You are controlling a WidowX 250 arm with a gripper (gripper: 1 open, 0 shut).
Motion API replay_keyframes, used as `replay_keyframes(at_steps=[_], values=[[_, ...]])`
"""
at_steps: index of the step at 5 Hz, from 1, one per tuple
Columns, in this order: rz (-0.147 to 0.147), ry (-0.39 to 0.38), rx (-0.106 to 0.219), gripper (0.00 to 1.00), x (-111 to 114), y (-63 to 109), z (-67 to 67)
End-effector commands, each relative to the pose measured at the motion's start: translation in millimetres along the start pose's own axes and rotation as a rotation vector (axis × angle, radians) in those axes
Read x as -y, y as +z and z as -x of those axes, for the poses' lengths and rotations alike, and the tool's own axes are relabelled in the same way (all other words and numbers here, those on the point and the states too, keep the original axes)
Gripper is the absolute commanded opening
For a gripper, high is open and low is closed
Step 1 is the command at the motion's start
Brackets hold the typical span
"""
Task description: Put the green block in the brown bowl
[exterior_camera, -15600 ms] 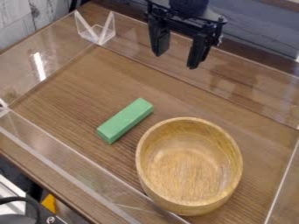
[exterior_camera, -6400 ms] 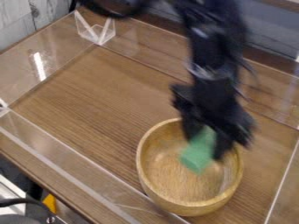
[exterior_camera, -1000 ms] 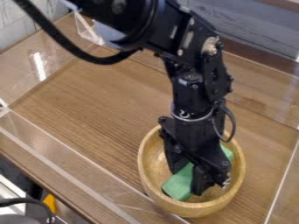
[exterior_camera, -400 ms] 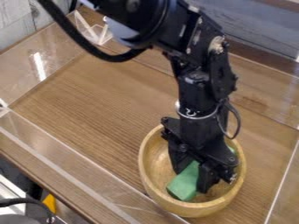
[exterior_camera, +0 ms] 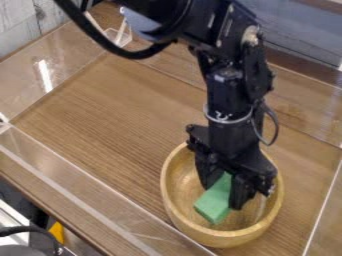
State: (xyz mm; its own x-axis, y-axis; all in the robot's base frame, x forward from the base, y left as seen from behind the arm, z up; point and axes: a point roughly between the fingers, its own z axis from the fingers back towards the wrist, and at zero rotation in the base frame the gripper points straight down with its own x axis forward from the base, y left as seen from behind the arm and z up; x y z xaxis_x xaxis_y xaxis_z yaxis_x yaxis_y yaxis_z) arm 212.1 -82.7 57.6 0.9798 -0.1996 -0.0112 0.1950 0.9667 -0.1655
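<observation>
The brown bowl [exterior_camera: 170, 198] stands at the front right of the wooden table. My gripper [exterior_camera: 225, 188] points straight down into it from the black arm above. The green block [exterior_camera: 211, 208] is inside the bowl, tilted. Its upper end sits between my two black fingers [exterior_camera: 246, 188] and its lower end is near the bowl's floor. The jaws stand closed against the block's sides. The arm hides the back of the bowl.
Clear acrylic walls [exterior_camera: 54, 165] ring the wooden table top [exterior_camera: 94, 110] on all sides. A small clear stand [exterior_camera: 104, 35] sits at the back left corner. The bowl lies close to the front right wall.
The gripper and the green block between its fingers have edged slightly to the right and up within the bowl, and the wrist has rolled a little. The grip looks the same.
</observation>
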Motion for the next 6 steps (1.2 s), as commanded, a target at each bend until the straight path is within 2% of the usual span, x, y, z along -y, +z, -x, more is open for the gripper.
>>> replay_keyframes(at_steps=[1, 2, 3, 5, 6], values=[[0.004, 0.008, 0.042, 0.00, -7.3, 16.6, -9.1], [0.003, 0.014, 0.042, 0.00, -15.3, 21.7, -8.3], [0.008, 0.071, 0.047, 1.00, -13.5, 18.0, -3.5], [0.002, 0.118, 0.076, 1.00, -20.4, 38.5, -28.2], [-0.008, 0.151, 0.094, 1.00, -37.1, 46.5, -29.6]])
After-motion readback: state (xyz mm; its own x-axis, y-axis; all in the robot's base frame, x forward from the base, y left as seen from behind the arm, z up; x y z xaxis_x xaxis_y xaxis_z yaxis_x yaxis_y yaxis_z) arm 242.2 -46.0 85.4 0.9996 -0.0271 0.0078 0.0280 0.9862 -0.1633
